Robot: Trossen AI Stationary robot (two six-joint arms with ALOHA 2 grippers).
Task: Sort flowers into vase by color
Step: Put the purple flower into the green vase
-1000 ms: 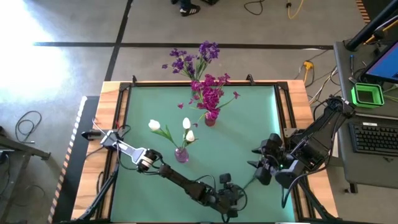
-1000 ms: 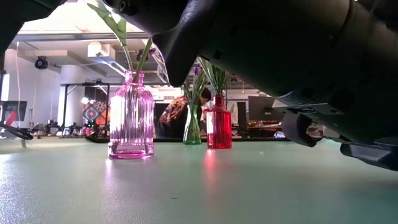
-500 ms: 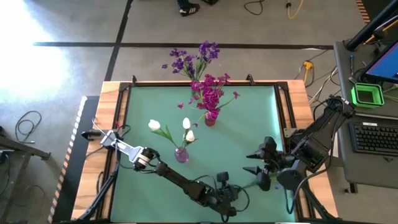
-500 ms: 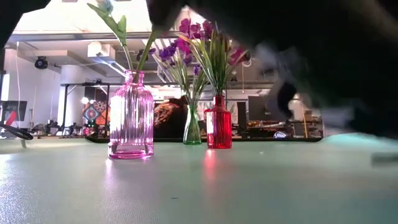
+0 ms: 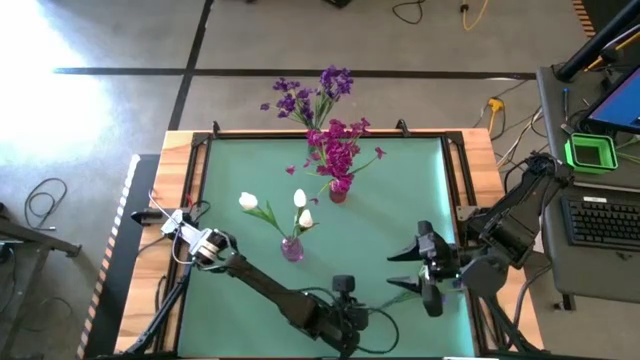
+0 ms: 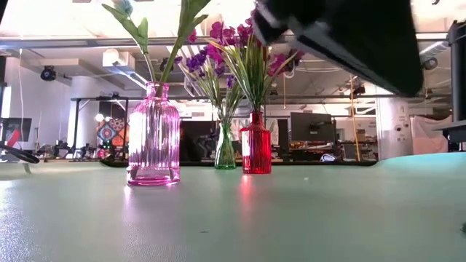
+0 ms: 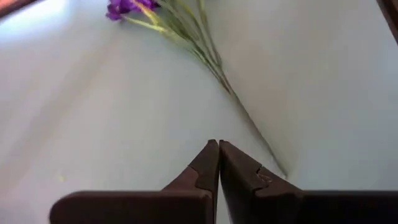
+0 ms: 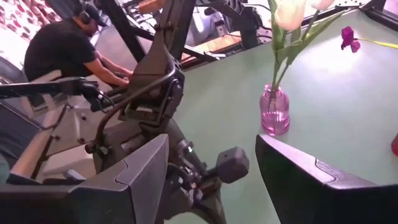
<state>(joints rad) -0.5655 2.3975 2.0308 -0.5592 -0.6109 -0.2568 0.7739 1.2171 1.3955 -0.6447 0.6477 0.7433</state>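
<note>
A purple flower (image 7: 127,7) lies flat on the green mat, and its thin stem (image 7: 236,99) runs toward my left gripper (image 7: 219,148). That gripper is shut, with its tips just beside the stem's free end and not on it. In the high view the left gripper (image 5: 345,303) sits near the table's near edge, and the stem (image 5: 396,295) lies between it and my right gripper (image 5: 425,272). The right gripper (image 8: 211,180) is open and hovers over the flower's head end. White buds stand in the pink vase (image 5: 292,249), magenta flowers in the red vase (image 5: 338,190), and purple flowers (image 5: 310,95) in a vase at the far edge.
The three vases stand in the mat's middle and far part, also in the low view: the pink vase (image 6: 153,138), a green vase (image 6: 225,149) and the red vase (image 6: 255,145). The wooden table rim (image 5: 180,200) frames the mat. A person sits beyond the table (image 8: 68,43).
My left gripper has drawn back toward the table's left along the near edge. My right gripper has shifted a little toward the near edge and turned. The dark arm that filled the low view has moved off, and the vases show fully now.
</note>
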